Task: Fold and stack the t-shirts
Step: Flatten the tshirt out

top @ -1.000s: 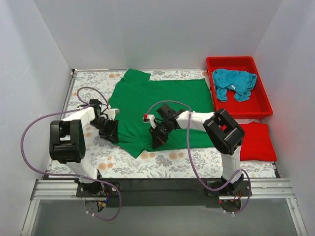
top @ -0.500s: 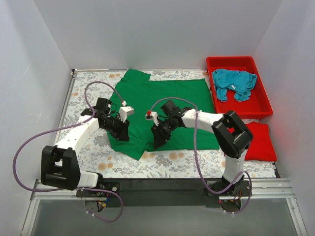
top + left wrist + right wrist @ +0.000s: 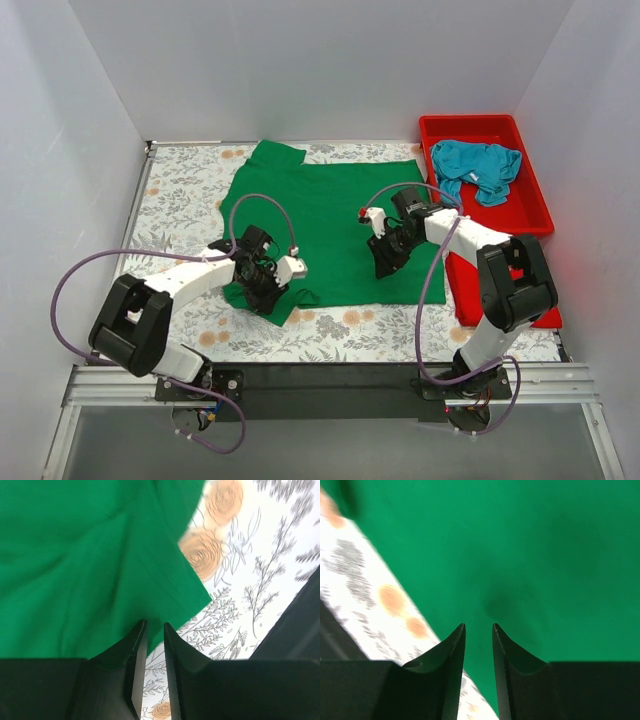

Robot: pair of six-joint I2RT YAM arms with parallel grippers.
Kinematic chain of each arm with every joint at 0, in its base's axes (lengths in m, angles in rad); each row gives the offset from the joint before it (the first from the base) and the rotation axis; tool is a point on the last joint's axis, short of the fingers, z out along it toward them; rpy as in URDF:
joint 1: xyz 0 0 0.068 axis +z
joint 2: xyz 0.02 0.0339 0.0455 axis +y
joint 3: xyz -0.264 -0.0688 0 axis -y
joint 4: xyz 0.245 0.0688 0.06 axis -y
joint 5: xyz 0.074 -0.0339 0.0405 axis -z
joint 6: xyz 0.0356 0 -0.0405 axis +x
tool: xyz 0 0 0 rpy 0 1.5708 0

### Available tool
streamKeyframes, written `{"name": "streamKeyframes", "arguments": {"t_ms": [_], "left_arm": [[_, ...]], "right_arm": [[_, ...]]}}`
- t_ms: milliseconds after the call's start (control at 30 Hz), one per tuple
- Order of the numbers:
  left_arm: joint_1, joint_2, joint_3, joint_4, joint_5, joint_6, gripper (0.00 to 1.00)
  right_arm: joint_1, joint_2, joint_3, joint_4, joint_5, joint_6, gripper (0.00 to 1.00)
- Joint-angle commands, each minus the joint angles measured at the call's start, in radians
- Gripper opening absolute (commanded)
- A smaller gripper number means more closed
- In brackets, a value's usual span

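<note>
The bright green t-shirt (image 3: 330,205) lies spread on the flowered table, its lower left corner rumpled. My left gripper (image 3: 265,295) rests at that corner, jaws almost together with nothing between them. In the left wrist view its tips (image 3: 154,624) sit at the shirt's edge (image 3: 75,555). My right gripper (image 3: 383,268) sits low over the shirt's lower right part, jaws nearly shut and empty. The right wrist view shows its tips (image 3: 478,626) over green fabric (image 3: 545,555). The teal blue t-shirt (image 3: 478,168) lies crumpled in the red tub (image 3: 437,128).
The red tub stands at the back right. A red cloth (image 3: 545,300) lies on the table in front of it, partly behind my right arm. White walls close in the left, back and right. The table's front edge (image 3: 330,355) runs just ahead of the shirt.
My right gripper has slid right across the shirt, from its lower middle to its lower right. My left gripper has moved right and nearer, from the shirt's left edge to its lower left corner.
</note>
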Motion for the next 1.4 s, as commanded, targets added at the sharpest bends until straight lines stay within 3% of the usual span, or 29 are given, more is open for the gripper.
{"name": "streamKeyframes", "arguments": {"t_ms": [0,233,367,433,700,833,1033,1167,1267,1367], "left_arm": [[-0.052,0.007,-0.038,0.015,-0.129,0.069,0.18],[-0.14,0.001,-0.102,-0.051,-0.284,0.113,0.18],[-0.181,-0.065,-0.171,-0.114,-0.322,0.141,0.18],[-0.19,-0.125,-0.176,-0.179,-0.336,0.223,0.18],[-0.192,-0.286,-0.05,-0.448,-0.301,0.46,0.17],[-0.187,-0.254,0.02,-0.433,-0.263,0.395,0.15],[-0.078,-0.145,0.056,-0.208,-0.25,0.235,0.15],[0.111,0.014,0.115,-0.045,-0.253,0.168,0.15],[0.217,0.085,0.209,-0.048,-0.2,0.134,0.15],[0.265,0.116,0.199,-0.019,-0.221,0.146,0.15]], "right_arm": [[-0.038,-0.039,-0.017,-0.069,0.155,-0.1,0.34],[-0.098,-0.001,-0.04,-0.068,0.299,-0.135,0.3],[-0.129,0.004,-0.04,-0.072,0.341,-0.151,0.29],[-0.137,0.004,-0.04,-0.074,0.356,-0.164,0.29],[-0.151,-0.013,-0.057,-0.086,0.373,-0.192,0.29],[-0.149,-0.03,-0.066,-0.094,0.373,-0.207,0.29],[-0.151,-0.079,-0.098,-0.108,0.376,-0.235,0.28],[-0.151,-0.119,-0.11,-0.118,0.404,-0.252,0.27],[-0.151,-0.149,-0.113,-0.131,0.425,-0.269,0.28],[-0.152,-0.16,-0.138,-0.128,0.468,-0.298,0.28]]}}
